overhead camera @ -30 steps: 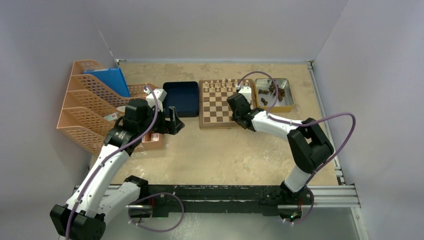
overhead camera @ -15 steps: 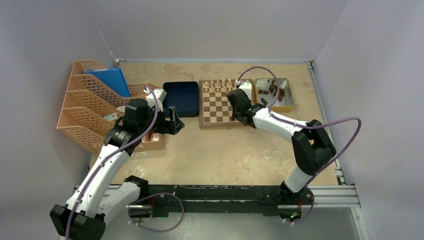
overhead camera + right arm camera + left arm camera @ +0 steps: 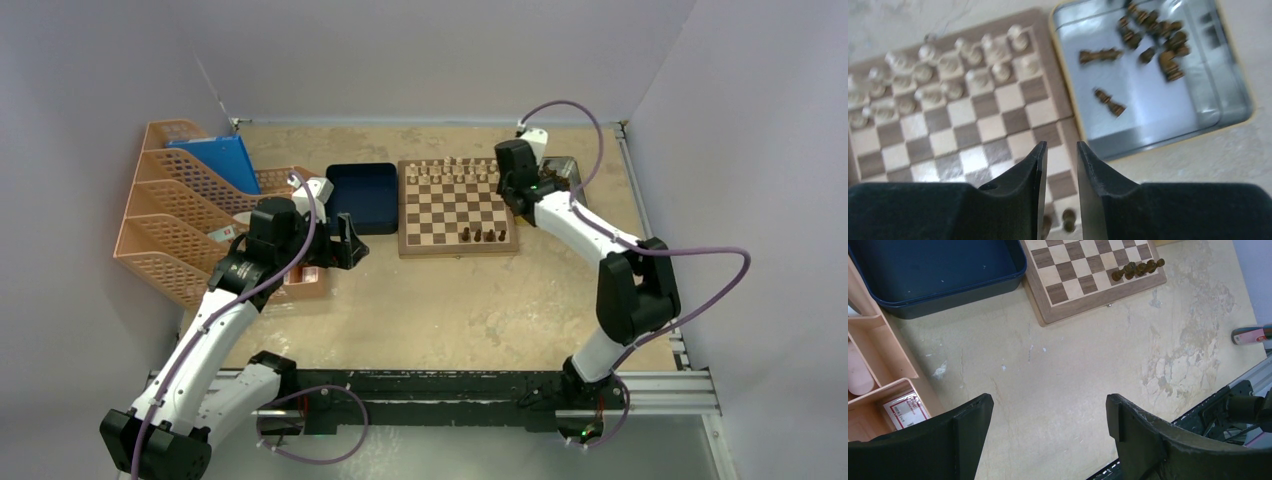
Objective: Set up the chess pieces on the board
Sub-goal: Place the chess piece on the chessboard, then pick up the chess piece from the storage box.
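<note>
The board lies at the table's back middle, with light pieces along its far rows. Several dark brown chess pieces stand in a row at its near right corner; they also show in the left wrist view. More dark pieces lie loose in the silver metal tray right of the board. My right gripper hovers over the board's right edge, its jaws a narrow gap apart and empty. My left gripper is wide open and empty over bare table, left of the board.
A dark blue tray sits against the board's left side. Orange file racks stand at the left, and a small peach plastic box is by my left gripper. The silver tray is partly hidden by my right arm.
My right gripper has moved from the board's near right corner back and to the right, towards the silver tray, uncovering the row of dark pieces. The left arm has not moved.
</note>
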Robot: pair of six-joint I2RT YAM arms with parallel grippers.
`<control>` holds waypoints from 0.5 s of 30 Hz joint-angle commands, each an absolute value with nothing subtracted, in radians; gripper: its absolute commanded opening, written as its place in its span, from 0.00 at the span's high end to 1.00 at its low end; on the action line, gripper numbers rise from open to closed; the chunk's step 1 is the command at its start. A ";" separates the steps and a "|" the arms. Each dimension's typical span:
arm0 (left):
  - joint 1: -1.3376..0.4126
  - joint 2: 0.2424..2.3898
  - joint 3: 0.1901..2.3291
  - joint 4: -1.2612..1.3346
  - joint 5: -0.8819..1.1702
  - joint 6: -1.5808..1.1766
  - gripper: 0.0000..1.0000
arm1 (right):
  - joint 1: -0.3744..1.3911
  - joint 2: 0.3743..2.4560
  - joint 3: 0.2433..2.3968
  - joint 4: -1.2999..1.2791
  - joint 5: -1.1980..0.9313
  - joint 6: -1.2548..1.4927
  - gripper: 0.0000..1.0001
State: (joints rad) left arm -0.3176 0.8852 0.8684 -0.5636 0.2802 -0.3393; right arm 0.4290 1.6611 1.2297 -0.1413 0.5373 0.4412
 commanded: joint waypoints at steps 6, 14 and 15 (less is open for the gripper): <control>-0.324 0.879 0.868 -0.535 0.292 -0.334 0.16 | 0.228 1.728 1.318 -0.026 0.514 0.384 0.67; -0.324 0.882 0.868 -0.537 0.294 -0.334 0.16 | 0.123 1.875 1.400 0.018 0.413 0.348 0.64; -0.324 0.882 0.868 -0.536 0.295 -0.334 0.16 | 0.118 1.893 1.410 0.014 0.413 0.345 0.64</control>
